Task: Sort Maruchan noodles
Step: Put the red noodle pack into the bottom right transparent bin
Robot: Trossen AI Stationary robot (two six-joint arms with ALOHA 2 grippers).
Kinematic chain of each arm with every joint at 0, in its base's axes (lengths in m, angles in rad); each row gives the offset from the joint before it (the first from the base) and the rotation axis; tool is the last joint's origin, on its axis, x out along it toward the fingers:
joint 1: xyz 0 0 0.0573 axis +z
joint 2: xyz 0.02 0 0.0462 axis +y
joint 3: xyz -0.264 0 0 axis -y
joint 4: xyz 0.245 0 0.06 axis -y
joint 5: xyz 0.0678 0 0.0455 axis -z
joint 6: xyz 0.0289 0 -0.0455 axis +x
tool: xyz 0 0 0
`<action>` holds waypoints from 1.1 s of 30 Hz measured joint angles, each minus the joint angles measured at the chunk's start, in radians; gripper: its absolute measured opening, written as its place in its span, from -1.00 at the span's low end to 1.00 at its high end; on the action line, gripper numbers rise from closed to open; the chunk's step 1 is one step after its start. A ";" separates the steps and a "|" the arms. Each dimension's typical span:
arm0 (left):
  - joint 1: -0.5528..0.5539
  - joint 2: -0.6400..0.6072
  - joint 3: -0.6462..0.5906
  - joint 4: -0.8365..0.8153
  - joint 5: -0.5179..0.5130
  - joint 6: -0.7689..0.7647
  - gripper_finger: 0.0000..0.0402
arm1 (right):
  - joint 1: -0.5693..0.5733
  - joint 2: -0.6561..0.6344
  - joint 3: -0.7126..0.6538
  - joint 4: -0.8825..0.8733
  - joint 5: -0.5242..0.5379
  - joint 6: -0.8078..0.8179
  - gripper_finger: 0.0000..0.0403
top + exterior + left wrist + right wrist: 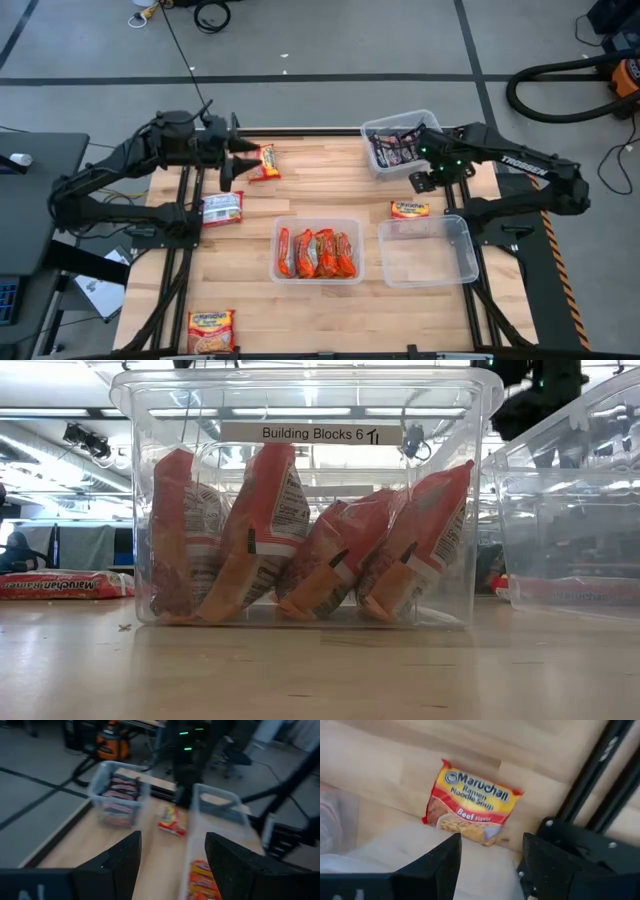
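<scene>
Noodles: orange packets point(318, 253) standing in the middle bin point(283, 228), dark packets point(396, 150) in the far right bin point(372, 128), yellow Beef packet point(472, 806) flat by the right edge. Left gripper point(248, 158) near the far edge, open, holding nothing. Right gripper point(490, 865) above the Beef packet, open, empty.

2 black jointed arms; white TROSSEN lettering on right arm point(525, 165); green lights near its wrist.
</scene>
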 joint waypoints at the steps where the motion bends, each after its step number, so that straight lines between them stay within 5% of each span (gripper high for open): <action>1: -0.021 0.000 0.000 -0.001 0.000 0.000 0.11 | -0.016 0.000 -0.028 0.021 -0.019 -0.013 0.08; 10: -0.159 -0.015 0.000 -0.020 -0.008 -0.034 0.11 | -0.071 0.001 -0.354 0.483 -0.193 -0.097 0.08; 20: -0.234 -0.017 0.000 -0.123 -0.129 -0.157 0.11 | -0.008 0.093 -0.399 0.555 -0.105 0.101 0.03; 33: -0.267 -0.024 0.000 -0.136 -0.193 -0.219 0.10 | 0.000 0.185 -0.399 0.629 -0.108 -0.631 0.12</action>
